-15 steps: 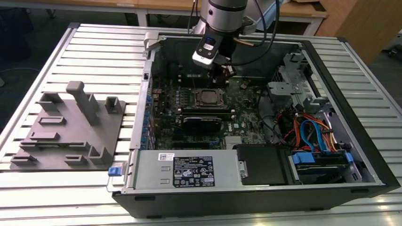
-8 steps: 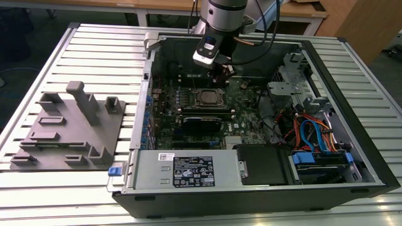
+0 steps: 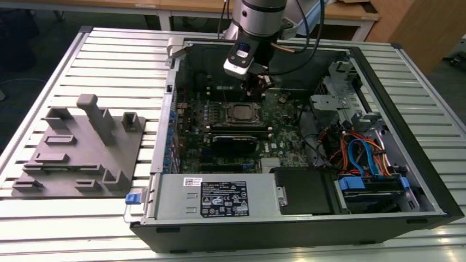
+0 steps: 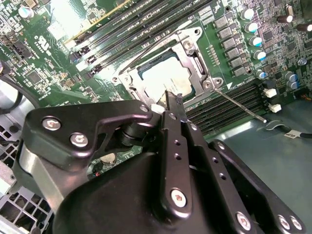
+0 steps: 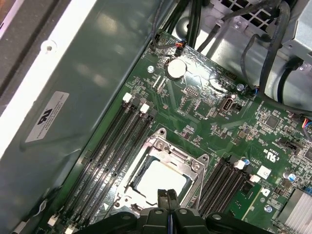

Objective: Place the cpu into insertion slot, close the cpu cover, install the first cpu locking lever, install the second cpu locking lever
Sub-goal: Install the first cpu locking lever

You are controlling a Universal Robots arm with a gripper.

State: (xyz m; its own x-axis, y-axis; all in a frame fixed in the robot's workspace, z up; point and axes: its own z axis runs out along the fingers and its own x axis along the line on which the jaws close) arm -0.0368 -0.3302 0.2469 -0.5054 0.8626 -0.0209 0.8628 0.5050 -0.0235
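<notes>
Above the cpu cover [image 4: 196, 62], the closed gripper [image 4: 171, 100] is hovering; slipping off the locking lever [image 4: 241, 106] risks gouging the motherboard [image 4: 46, 61].

a silvery slatted metal table [image 3: 65, 229] spans the exterior view, its long ribs running from the exterior view's left to its right and catching soft, even light in pale bands. beyond the table's far edge stand light wooden desks [image 3: 109, 4]. past its far right corner rises a wooden cabinet side [image 3: 415, 24]. dark grey floor [image 3: 29, 49] shows off both side edges.
</notes>
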